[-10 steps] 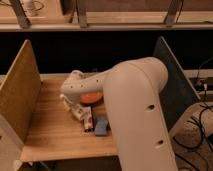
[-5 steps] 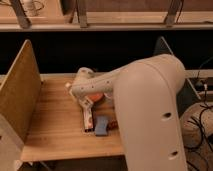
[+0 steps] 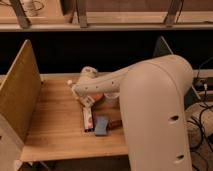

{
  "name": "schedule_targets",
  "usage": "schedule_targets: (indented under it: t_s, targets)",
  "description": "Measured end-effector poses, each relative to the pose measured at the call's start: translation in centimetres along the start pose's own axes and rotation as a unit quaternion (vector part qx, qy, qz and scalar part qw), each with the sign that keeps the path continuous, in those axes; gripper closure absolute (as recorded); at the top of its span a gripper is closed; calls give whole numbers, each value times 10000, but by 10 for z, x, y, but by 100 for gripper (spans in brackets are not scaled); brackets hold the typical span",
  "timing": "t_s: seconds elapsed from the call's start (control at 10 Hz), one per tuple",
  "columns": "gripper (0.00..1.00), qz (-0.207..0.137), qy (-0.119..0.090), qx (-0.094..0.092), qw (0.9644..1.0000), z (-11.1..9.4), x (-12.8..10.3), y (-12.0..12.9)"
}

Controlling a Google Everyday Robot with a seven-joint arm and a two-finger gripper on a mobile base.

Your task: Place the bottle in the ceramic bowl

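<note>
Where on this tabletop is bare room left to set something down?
Bare wood lies along the table's left side, between the side panel and the red-and-white pack. The middle is crowded: pack, blue block, orange bowl, with the gripper shut above.

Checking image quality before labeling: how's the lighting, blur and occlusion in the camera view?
Camera view: dim, warm light, soft overall; black band behind the wooden table. The arm fills the right foreground, covering most of the ceramic bowl. The gripper, over the table's middle, is blurred; bottle not discernible. Blue block readable.
</note>
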State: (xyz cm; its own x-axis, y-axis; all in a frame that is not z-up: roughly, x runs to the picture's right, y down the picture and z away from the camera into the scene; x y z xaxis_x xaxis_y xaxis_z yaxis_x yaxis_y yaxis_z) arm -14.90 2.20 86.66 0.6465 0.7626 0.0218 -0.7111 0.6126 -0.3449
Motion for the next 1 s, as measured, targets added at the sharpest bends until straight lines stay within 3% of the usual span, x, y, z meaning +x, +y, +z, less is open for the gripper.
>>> schedule_targets:
  t_s: [0.3, 0.6, 0.8, 1.0]
  targets:
    - [100, 56, 20, 291, 9996, 7, -20, -20]
    - [100, 375, 164, 499, 9979, 18, -16, -55]
    - [100, 949, 214, 490, 9940, 24, 6, -82]
    - [100, 1402, 177, 341, 9894, 27, 23, -93]
